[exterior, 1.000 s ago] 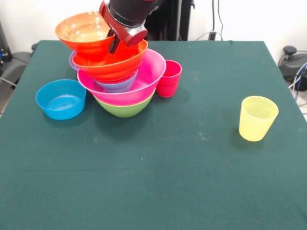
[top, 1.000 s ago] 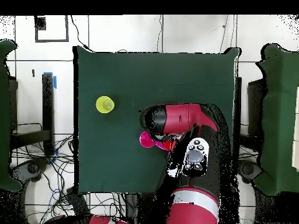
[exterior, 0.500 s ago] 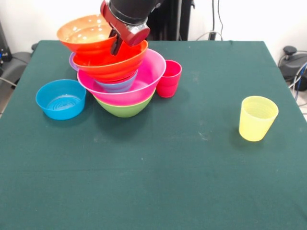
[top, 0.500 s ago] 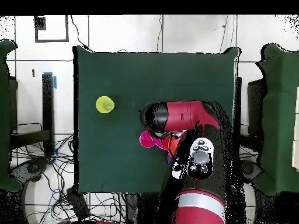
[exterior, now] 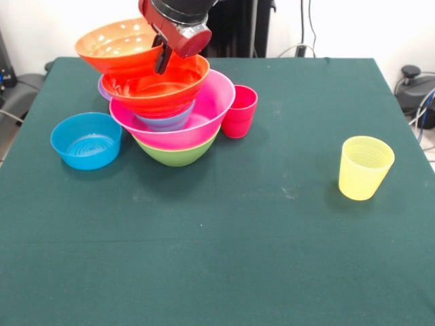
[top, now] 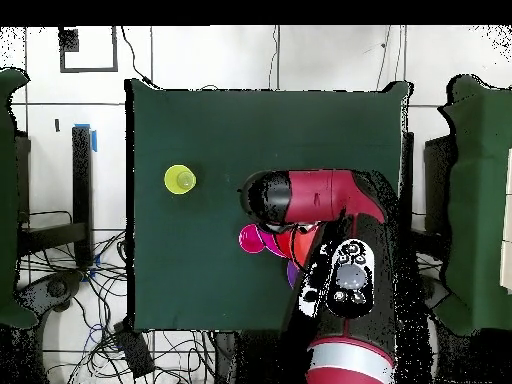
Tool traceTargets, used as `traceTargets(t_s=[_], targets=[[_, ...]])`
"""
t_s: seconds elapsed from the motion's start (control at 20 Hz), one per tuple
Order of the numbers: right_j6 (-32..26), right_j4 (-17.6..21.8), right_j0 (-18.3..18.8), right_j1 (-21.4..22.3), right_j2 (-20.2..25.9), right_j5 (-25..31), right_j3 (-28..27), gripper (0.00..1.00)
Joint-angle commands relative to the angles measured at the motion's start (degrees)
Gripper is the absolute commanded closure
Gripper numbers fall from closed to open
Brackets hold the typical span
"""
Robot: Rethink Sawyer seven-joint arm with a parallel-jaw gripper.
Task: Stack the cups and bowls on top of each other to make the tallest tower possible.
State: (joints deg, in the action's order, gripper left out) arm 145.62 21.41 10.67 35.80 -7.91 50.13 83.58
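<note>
Gripper (exterior: 162, 60) pinching rim of tilted upper orange bowl (exterior: 119, 46), tower (exterior: 173, 112) standing beside red cup (exterior: 239, 111), yellow cup (exterior: 365, 167) sitting well apart

In the front view the tower (exterior: 175, 132) stands on the table (exterior: 238, 258) toward its far left corner. A loose bowl (exterior: 86, 140) sits just left of it and a tower-side cup (exterior: 239, 111) right against its right side. The top bowl (exterior: 119, 46) tilts over the tower's left, with the gripper (exterior: 162, 60) at its right rim. The lone cup (exterior: 366, 167) stands well apart, near the right edge.
</note>
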Motion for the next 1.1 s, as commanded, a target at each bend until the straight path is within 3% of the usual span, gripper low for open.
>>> traceTargets(t_s=[0.05,1.1], targets=[[-11.99,0.77,0.89,0.02,7.07,4.97,-0.16,1.0],[-8.39,0.65,-0.19,-1.81,8.18,5.77,-1.96,1.0]])
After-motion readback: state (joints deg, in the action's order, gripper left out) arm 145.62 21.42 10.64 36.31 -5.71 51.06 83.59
